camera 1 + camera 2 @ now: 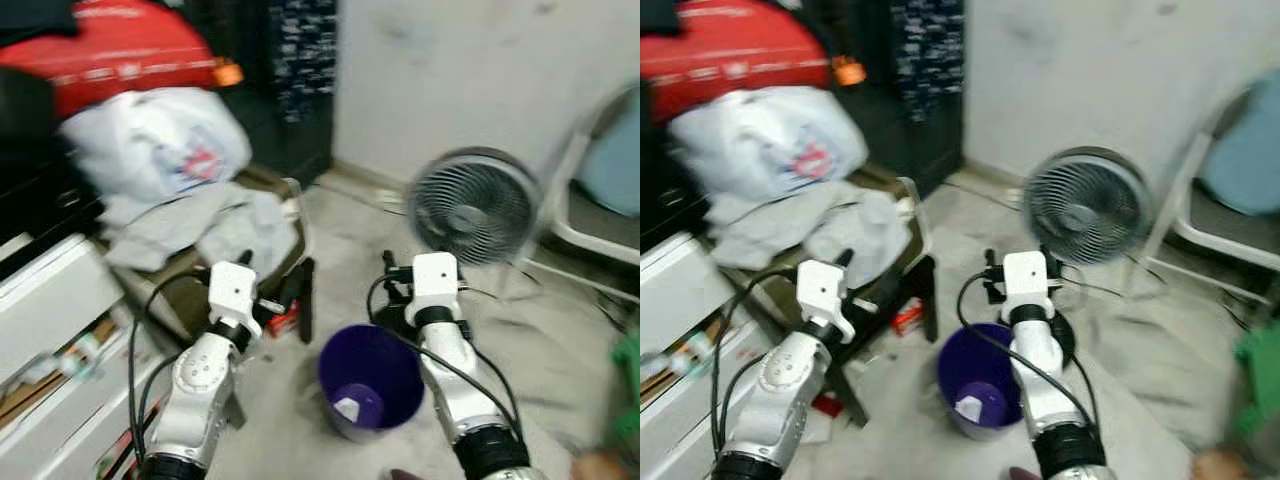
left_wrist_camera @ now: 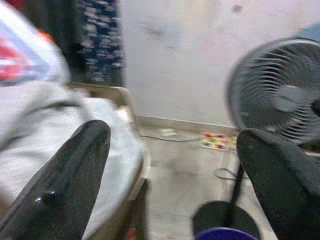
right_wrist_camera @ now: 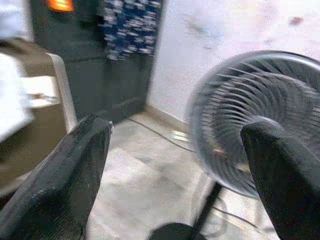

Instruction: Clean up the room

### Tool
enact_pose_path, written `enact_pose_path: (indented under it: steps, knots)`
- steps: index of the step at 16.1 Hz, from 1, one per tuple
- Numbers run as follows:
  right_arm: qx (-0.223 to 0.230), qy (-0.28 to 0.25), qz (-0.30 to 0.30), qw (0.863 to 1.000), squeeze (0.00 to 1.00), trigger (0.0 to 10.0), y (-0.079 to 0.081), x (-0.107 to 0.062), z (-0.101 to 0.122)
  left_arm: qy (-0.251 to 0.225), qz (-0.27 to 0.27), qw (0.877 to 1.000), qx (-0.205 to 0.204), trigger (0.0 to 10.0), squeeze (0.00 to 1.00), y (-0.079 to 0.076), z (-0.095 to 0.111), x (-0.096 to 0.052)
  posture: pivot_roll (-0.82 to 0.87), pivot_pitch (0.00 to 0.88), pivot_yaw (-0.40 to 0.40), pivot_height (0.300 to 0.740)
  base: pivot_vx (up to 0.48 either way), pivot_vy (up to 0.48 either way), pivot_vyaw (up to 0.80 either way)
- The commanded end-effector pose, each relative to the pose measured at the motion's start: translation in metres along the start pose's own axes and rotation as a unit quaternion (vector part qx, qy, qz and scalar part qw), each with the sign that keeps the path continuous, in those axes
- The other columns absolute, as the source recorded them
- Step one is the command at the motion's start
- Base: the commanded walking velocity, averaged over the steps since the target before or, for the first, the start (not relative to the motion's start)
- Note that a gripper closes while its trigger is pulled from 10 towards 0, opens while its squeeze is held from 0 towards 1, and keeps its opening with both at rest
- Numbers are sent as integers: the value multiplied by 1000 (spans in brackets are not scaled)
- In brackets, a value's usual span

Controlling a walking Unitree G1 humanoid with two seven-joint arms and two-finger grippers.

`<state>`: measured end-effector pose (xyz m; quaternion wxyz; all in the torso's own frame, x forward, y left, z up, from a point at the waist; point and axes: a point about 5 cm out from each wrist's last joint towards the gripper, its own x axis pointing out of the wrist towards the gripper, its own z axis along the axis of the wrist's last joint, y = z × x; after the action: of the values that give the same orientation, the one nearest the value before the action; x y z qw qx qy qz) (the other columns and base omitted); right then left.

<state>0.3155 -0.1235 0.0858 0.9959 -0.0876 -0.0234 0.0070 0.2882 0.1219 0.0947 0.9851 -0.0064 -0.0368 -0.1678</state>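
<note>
Floor, centre: a purple bucket (image 1: 371, 381) is set upright between the two forearms, with a pale scrap (image 1: 348, 408) lying at its bottom. A small red item (image 1: 283, 318) is seen on the floor just beside the dark leg of the low table (image 1: 305, 300).

Left arm: the left gripper (image 2: 170, 180) is held forward well above table height, above the floor near the table corner. Its two black fingers (image 2: 65, 185) are spread wide apart, and nothing is held between them.

Right arm: the right gripper (image 3: 175, 180) is held forward beside the bucket and is pointed at the fan (image 1: 473, 205). Its fingers (image 3: 65, 185) are likewise spread wide apart and empty.

Fan: a grey round-caged floor fan is placed on a black base, close to the pale wall, with a cable trailing on the floor.

Left side: grey cloth (image 1: 200, 225) is heaped on the table, and a white plastic bag (image 1: 155, 140) with a red and blue print is piled behind it. A red bag (image 1: 125, 50) is stacked above. White drawers (image 1: 60, 340) are found at the near left.

Right side: part of a white chair frame (image 1: 585, 200) is visible by the wall.

All views are blurred.
</note>
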Motion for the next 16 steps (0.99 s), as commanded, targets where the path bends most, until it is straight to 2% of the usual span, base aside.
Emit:
enact_pose_path:
  steps: [1, 2, 13, 16]
  knots:
    - [-7, -1, 11, 1000, 0, 10000, 4, 4, 4, -19, 21, 1000, 7, 10000, 0, 5, 8, 1, -21, 0, 12, 740, 0, 0, 800]
    - [-5, -4, 14, 1000, 0, 10000, 6, 5, 6, -18, 35, 999, -13, 10000, 0, 8, 10, 2, -21, 0, 12, 740, 0, 0, 800]
    - [1, -7, 15, 1000, 0, 10000, 9, 9, 9, -10, 29, 1000, -3, 10000, 0, 6, 7, 1, -16, 0, 16, 740, 0, 0, 800]
    - [2, -7, 12, 1000, 0, 10000, 8, 10, 9, -4, 30, 999, 16, 10000, 0, 7, 4, -1, -15, 0, 18, 740, 0, 0, 800]
